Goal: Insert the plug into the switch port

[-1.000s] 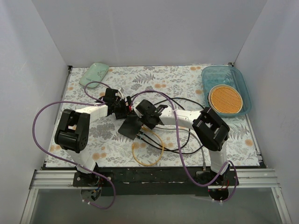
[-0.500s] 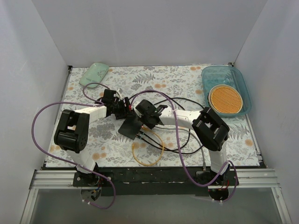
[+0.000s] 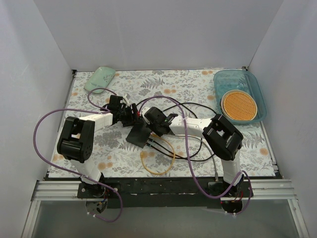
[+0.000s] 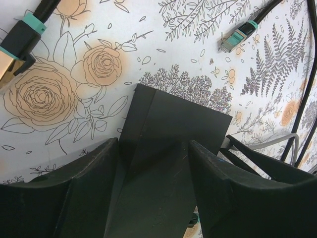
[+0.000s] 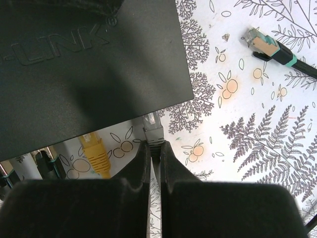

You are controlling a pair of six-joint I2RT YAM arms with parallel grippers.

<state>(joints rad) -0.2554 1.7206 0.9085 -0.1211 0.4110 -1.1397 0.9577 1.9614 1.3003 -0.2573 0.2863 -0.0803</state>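
The switch (image 3: 138, 134) is a flat dark box at the mat's middle. In the left wrist view the switch (image 4: 173, 124) fills the gap between my left gripper's (image 4: 153, 148) fingers, which are closing on it. My right gripper (image 5: 154, 146) is shut on a grey plug (image 5: 153, 130). The plug's tip sits right at the socket edge of the switch (image 5: 89, 64); whether it is inside a port is hidden. A yellow plug (image 5: 94, 148) stands at the same edge to its left. In the top view both the left gripper (image 3: 130, 118) and the right gripper (image 3: 149, 126) meet at the switch.
A loose teal-and-black plug (image 5: 267, 47) lies on the floral mat, also in the left wrist view (image 4: 237, 35). A yellow cable loop (image 3: 157, 161) and black cables (image 3: 198, 144) lie near the front. A teal tray (image 3: 257, 87) with an orange disc (image 3: 239, 105) is back right; a green tray (image 3: 100, 78) is back left.
My right gripper has edged left toward the switch with the plug. The left gripper and switch have barely shifted.
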